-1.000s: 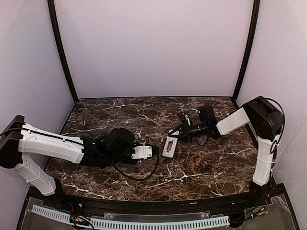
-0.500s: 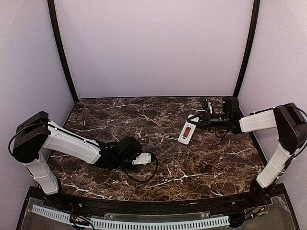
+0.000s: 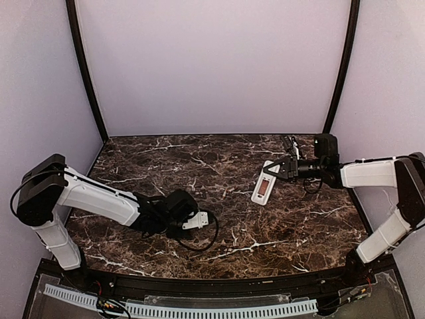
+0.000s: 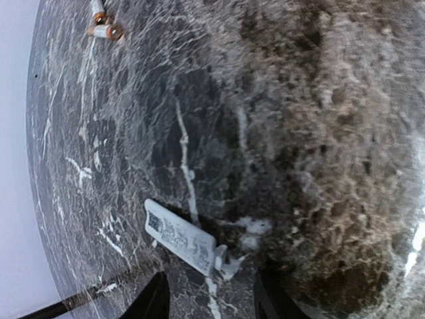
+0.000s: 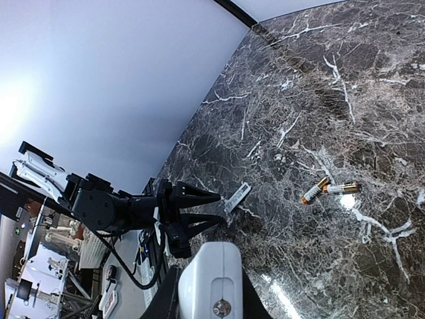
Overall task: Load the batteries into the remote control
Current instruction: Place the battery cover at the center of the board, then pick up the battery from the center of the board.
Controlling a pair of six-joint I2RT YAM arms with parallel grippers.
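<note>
- Remote (image 3: 265,181): white, slim, at 3 o'clock from the middle of the surface (image 3: 279,232) in the top view. One end is pinched and the reddish recess (image 3: 263,189) faces up. Whether the far end rests on the marble cannot be told.
- Right tool (image 5: 207,286): pressed together on the remote's near end.
- Left tool (image 4: 211,292): spread and holding nothing, low at 7 o'clock from the middle.
- Cover (image 4: 180,237): flat white piece lying on the surface just beyond the left fingertips, apart from them.
- Batteries (image 5: 329,189): two, touching end to end in a shallow angle. They lie loose at 2 o'clock from the remote's end in the right wrist view, well apart from the cover.
- Step in hand, as judged: the bay is open and nothing is loaded, so fetching the first cell falls to the free left tool.
- Handling notes:
  - Hold the remote level with the recess upward and the grip unchanged.
  - Lift the left tool clear of the cover before travelling.
  - Take the outer cell across its middle so its neighbour is not set rolling.
  - Check polarity against the bay before seating.
</note>
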